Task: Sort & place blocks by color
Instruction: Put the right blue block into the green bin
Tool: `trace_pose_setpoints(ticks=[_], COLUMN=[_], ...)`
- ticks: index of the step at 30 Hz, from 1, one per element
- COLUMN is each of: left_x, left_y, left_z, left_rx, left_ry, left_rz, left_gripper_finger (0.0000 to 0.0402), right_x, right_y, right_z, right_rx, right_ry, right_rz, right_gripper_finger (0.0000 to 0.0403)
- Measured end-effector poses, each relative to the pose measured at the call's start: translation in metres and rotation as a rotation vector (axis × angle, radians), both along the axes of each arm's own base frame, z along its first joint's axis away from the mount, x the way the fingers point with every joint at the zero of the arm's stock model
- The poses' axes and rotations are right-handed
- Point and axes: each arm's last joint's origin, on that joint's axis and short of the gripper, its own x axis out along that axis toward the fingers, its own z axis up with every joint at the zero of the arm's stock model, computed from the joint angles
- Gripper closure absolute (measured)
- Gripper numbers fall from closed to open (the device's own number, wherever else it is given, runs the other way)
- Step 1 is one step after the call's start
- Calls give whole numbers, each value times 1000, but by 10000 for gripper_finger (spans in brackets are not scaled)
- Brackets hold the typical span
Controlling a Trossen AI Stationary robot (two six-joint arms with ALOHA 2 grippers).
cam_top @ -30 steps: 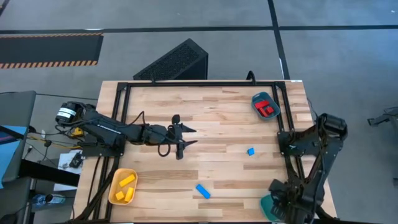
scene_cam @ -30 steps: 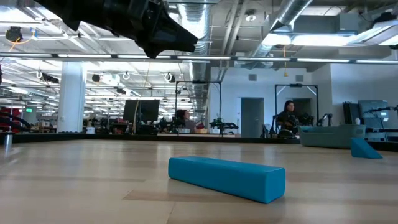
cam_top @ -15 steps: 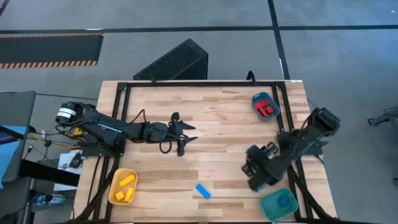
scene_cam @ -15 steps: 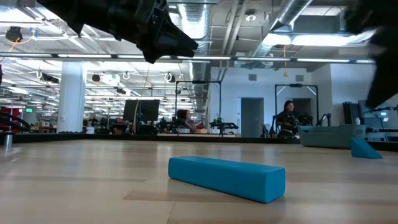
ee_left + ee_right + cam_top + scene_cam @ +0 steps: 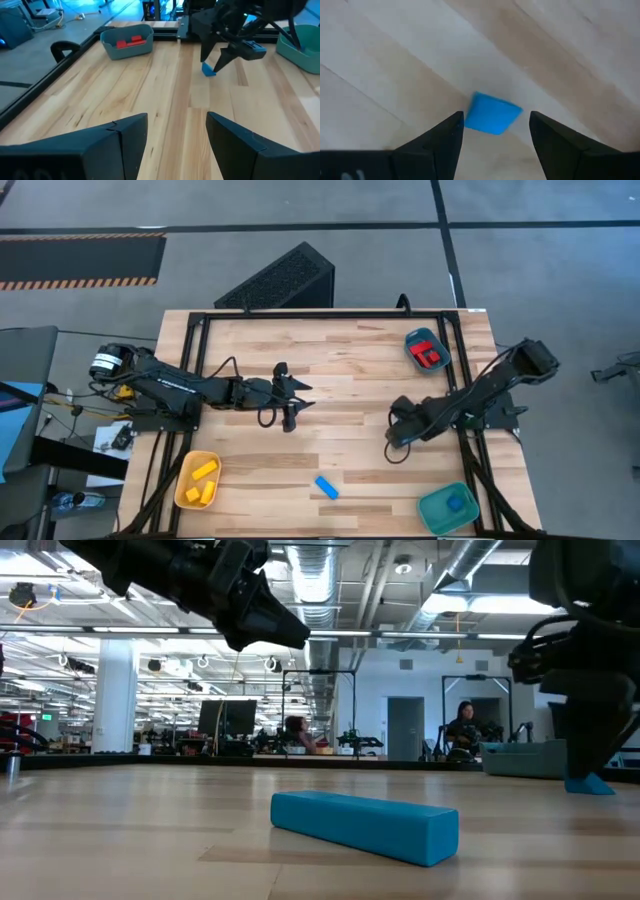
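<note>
Right wrist view shows the right gripper [image 5: 495, 131] spread wide just above a small blue block [image 5: 493, 114] on the table [image 5: 395, 65], while the left gripper [image 5: 297, 402] hovers spread mid-table.

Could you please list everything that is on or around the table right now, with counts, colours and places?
Small block: one, blue, on the bare wood right of centre, between the right gripper's open fingers.
Bar block: one, blue, lying near the table's front edge.
Red blocks: two or so, red, in the teal tray at the far right corner.
Yellow blocks: three, yellow, in the yellow oval tray at the near left corner.
Blue block: one, in the teal tray at the near right corner.
Table: one, light wood with a black frame.
People: two, far off in the room.
Left gripper: open, above the table's middle left.
Right gripper: open, over the small block.
</note>
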Motion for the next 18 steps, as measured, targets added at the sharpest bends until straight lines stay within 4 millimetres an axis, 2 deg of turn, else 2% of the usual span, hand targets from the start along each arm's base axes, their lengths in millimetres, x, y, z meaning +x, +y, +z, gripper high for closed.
trace_pose_setpoints(ticks=[7,11,14,18], left_x=[0,0,0,0], left_y=[1,2,2,2], left_z=[-1,-1,-1,-1], left_rx=[2,-1,-1,0], left_ry=[13,14,14,13], left_rz=[4,7,7,7], left_gripper_finger=[209,209,209,209], right_x=[-8,-9,-10,-11], right_y=[-11,-9,-6,-2], right_z=[-16,-19,-19,-19], right_rx=[69,75,74,68], right_ry=[-100,-118,-124,-134], right_rz=[-13,-16,-2,4], right_gripper_finger=[154,162,190,259])
